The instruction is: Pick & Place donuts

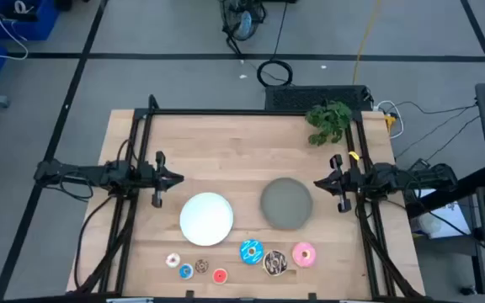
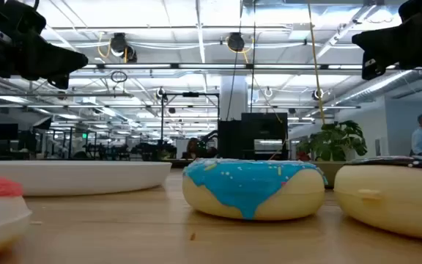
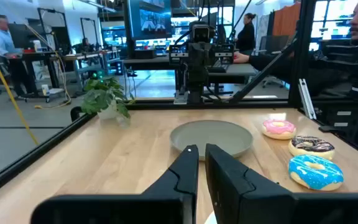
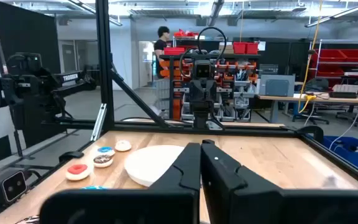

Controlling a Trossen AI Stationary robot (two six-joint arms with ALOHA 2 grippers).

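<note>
7 donuts (image 1: 252, 252) lie flat, holes upward, in a row along the table's near edge.
3 larger, 4 mini, below both empty, closed grippers: left gripper (image 1: 178, 178), right gripper (image 1: 318, 182).

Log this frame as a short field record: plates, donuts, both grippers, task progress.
white plate: centre-left, nothing on it
grey plate: centre-right, nothing on it
larger donuts: blue, chocolate, pink, front right
mini donuts: four, front left
left gripper: shut, holding nothing, left of plates
right gripper: shut, holding nothing, right of plates
progress: no donut placed
</note>
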